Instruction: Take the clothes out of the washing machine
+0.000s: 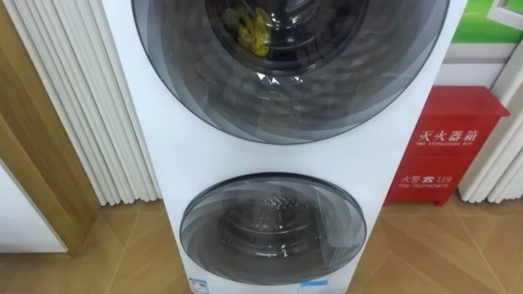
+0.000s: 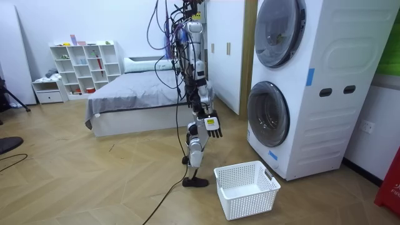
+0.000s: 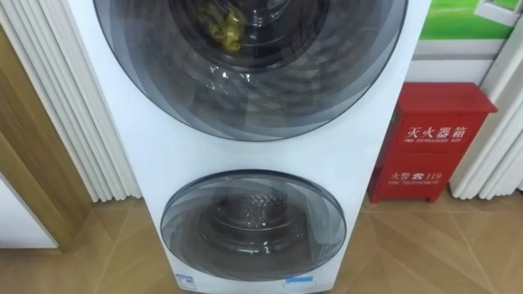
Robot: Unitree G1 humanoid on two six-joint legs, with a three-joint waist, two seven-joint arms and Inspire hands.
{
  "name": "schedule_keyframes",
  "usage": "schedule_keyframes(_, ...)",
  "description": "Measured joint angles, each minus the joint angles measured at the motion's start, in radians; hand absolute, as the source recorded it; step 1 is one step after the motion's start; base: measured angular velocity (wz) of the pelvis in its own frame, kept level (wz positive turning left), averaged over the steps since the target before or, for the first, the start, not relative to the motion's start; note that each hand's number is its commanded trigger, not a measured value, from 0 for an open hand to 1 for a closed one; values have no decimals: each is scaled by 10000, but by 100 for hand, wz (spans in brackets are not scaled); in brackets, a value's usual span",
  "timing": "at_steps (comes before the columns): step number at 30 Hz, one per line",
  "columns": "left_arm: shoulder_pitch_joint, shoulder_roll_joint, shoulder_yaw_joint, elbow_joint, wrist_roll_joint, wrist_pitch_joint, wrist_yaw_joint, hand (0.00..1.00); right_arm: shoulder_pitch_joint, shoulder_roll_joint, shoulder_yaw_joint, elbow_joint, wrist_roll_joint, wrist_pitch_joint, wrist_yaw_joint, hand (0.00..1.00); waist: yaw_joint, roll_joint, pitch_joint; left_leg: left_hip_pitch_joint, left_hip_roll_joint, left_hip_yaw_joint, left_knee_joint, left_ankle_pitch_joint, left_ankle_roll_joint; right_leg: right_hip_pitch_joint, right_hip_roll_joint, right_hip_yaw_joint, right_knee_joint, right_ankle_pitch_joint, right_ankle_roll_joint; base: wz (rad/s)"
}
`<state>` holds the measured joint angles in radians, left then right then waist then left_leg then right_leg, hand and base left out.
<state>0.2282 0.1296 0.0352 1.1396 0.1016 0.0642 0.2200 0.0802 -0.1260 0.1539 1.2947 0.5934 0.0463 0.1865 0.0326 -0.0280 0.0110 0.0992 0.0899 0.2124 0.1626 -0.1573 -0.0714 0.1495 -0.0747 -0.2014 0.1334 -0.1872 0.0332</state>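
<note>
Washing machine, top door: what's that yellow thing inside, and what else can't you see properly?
Yellow thing, eye views: behind dark, reflecting glass; what it is stays unclear.
Upper door, eye views: its top is cut off by the edge.
Lower drum, eye views: dim behind glass; whether clothes are inside cannot be told.

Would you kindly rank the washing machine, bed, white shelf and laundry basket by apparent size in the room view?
1. washing machine
2. bed
3. white shelf and laundry basket look alike, the shelf standing farther away, so unranked.
</note>
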Motion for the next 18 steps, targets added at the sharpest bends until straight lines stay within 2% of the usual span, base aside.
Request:
schedule_keyframes(2, -60, 13, 3, -12, 6, -1, -128, 0, -156, -43, -10, -7, -241, -2, -17, 0, -39, -21, 17, -2, 0, 8, 4, 0, 0, -2, 0, 20, 9, 0, 0, 0)
schedule_keyframes(3, -103, 24, 16, -17, 23, -7, -176, 0, -317, -95, -91, -77, -577, 44, -78, 0, -32, -102, -18, -4, 0, 15, 11, 0, 1, -18, -3, 19, 32, 0, 0, 0)
schedule_keyframes(4, -175, 36, 38, -17, 36, -9, -228, 0, -540, -188, -300, -330, -872, 174, -219, 0, -32, -76, 11, -16, 1, 22, 19, 1, 1, -44, -7, 15, 45, 0, 0, 0)
schedule_keyframes(6, -276, 100, 99, -34, 25, -41, -379, 0, -1056, -357, -760, -658, -1298, 140, -436, 0, -54, -112, 53, -17, -1, 21, 34, 2, 3, -55, -12, -9, 43, 0, 0, 0)
schedule_keyframes(8, -267, 166, 311, -241, -15, -130, -410, 0, -1360, -561, -1263, -1675, -1458, 179, -737, 0, -42, -211, 36, -1, -1, 13, 33, 5, 6, -53, -10, -1, 86, 3, -5, 0)
schedule_keyframes(11, -421, 280, 359, -243, -8, -218, -430, 0, -2442, -1085, -1389, -3033, -1375, 11, -1249, 0, 11, -288, 8, 5, -1, 12, 36, 5, 6, -60, -5, 17, 110, 6, -9, 0)
schedule_keyframes(13, -602, 352, 417, -257, 7, -219, -431, 0, -3330, -1429, -1455, -3606, -1326, -54, -1566, 0, 89, -504, -1, 1, 0, 5, 33, 4, 5, -52, 1, 5, 101, 6, -10, 0)
schedule_keyframes(15, -673, 456, 424, -225, 78, -182, -449, 0, -3762, -1599, -1604, -4485, -1333, -28, -1802, 0, 249, -589, 19, -22, -5, 4, 25, 4, 4, -64, 0, -3, 107, 7, -12, 0)
schedule_keyframes(18, -696, 510, 424, -251, 223, 15, -569, 0, -4334, -1770, -1793, -5498, -1285, -24, -2204, 0, 296, -717, -39, -39, 4, -33, 24, 2, 1, -105, 1, -42, 185, 8, -12, 3)
